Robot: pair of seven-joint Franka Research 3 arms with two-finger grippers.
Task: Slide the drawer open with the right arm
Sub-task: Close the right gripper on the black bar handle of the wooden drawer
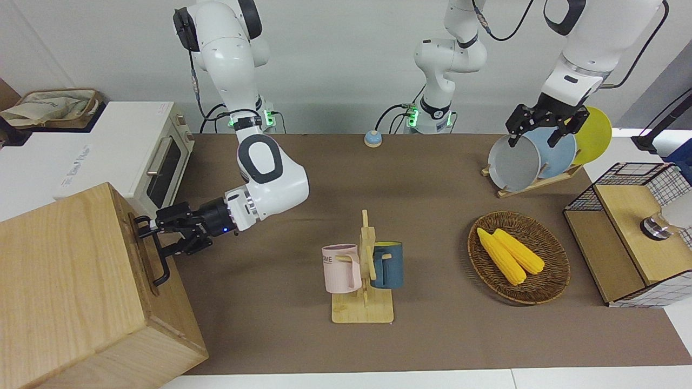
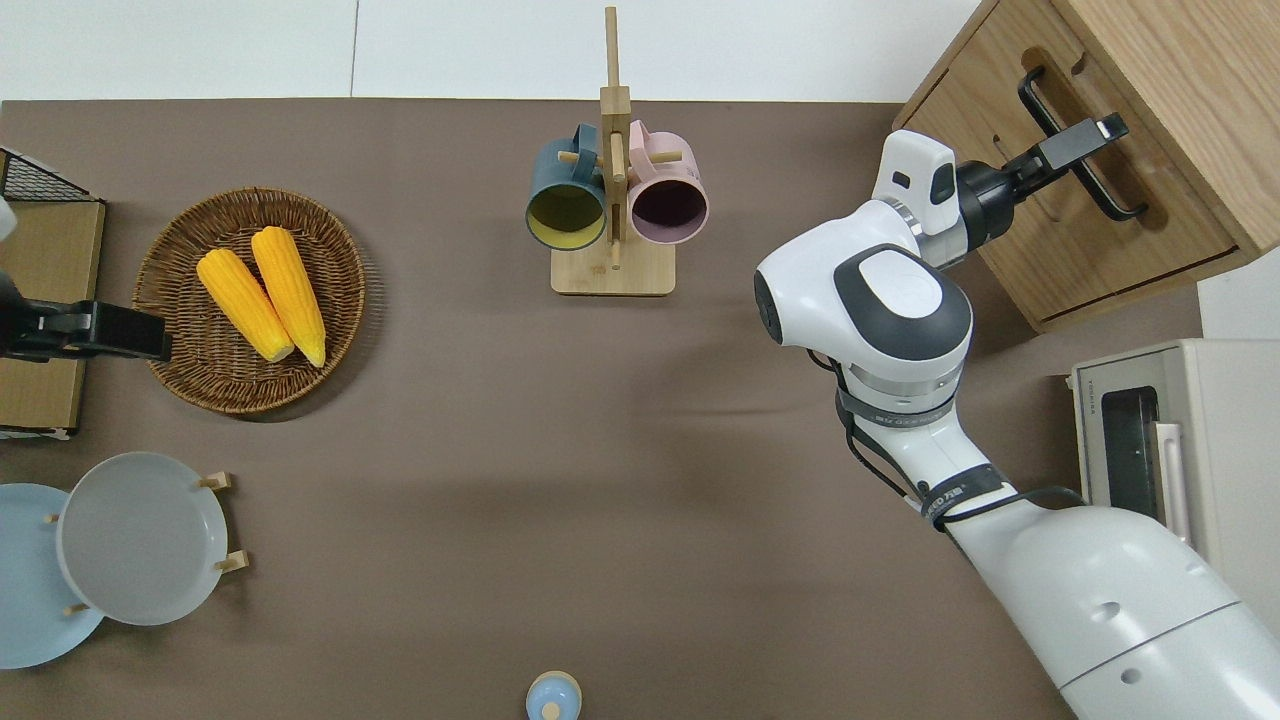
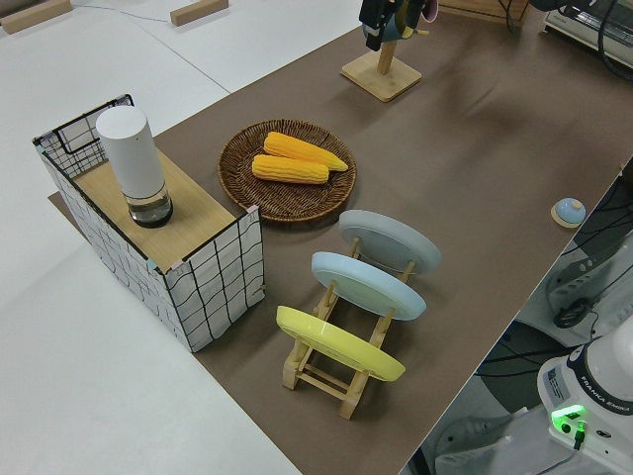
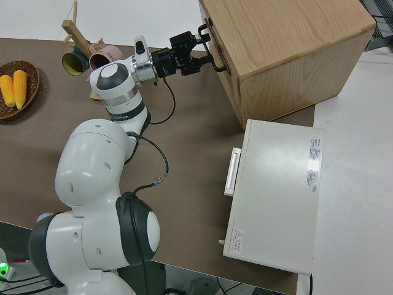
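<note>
Right gripper [image 1: 153, 237] was seen with its fingers spread around the black handle [image 1: 158, 259] of the closed drawer [image 2: 1075, 215], while the left arm was parked.

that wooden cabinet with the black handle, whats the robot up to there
The right gripper has reached the black handle of the drawer in the wooden cabinet, its fingers open on either side of the bar, not yet closed on it. The drawer front looks flush with the cabinet, so it is not open yet. The left arm is parked. The toaster oven stands beside the cabinet, nearer to the robots.
</note>
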